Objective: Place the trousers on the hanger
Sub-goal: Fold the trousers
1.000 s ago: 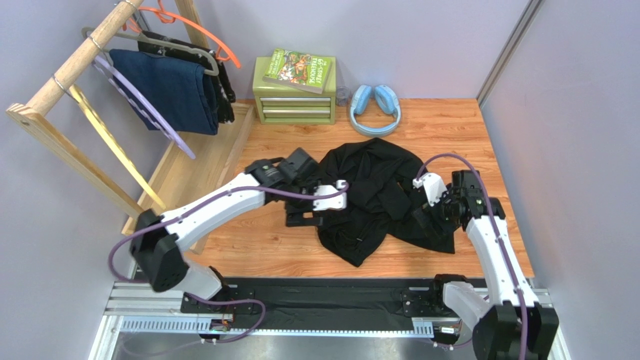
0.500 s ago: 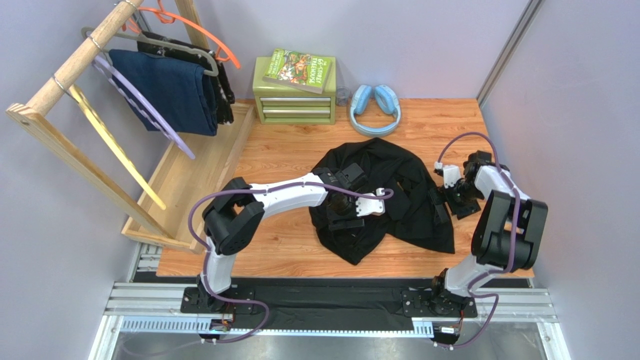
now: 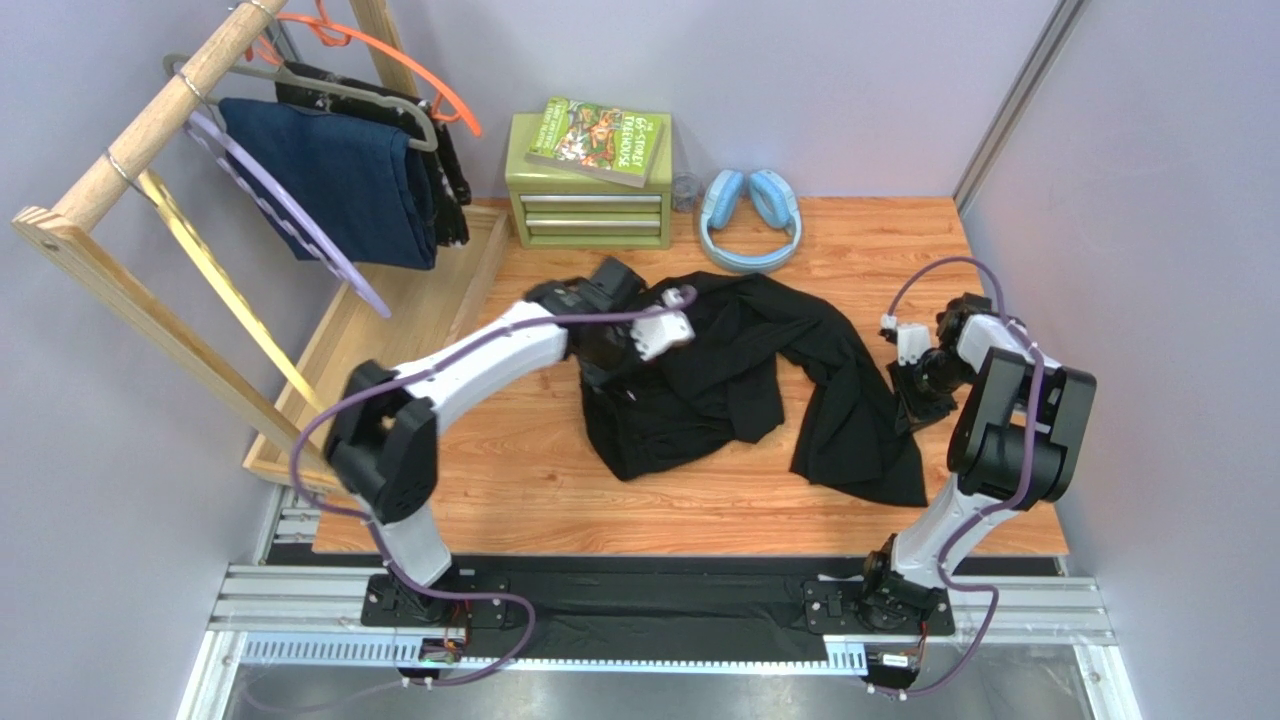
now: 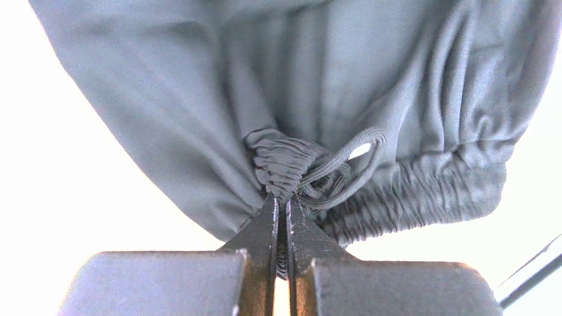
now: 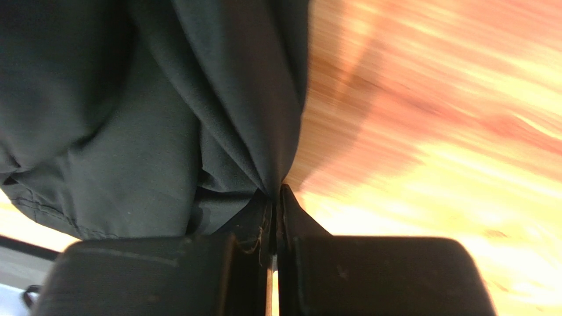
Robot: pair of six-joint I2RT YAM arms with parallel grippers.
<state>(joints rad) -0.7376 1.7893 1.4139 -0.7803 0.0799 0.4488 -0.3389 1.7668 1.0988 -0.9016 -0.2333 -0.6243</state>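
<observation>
Left gripper (image 4: 281, 201) has pulled the waistband toward the far-left corner in the last 0.5 s, so the trousers (image 3: 706, 390) now stretch across mid-bench instead of sitting in a heap. Its jaws are clamped on the gathered elastic by the drawstring (image 4: 349, 161). Right gripper (image 5: 276, 191) pinches a leg fold near the right edge (acting as anchor, I think). Hanger (image 3: 301, 233) is on the rack (image 3: 150, 123) past the far-left corner, well apart; 2 holds look good, transfer not yet begun

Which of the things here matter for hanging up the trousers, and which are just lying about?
For the job:
trousers
lavender hanger
wooden rack it hangs on

Just lying about:
headphones
book
green drawer box
navy garment
orange hanger
grey hanger
</observation>
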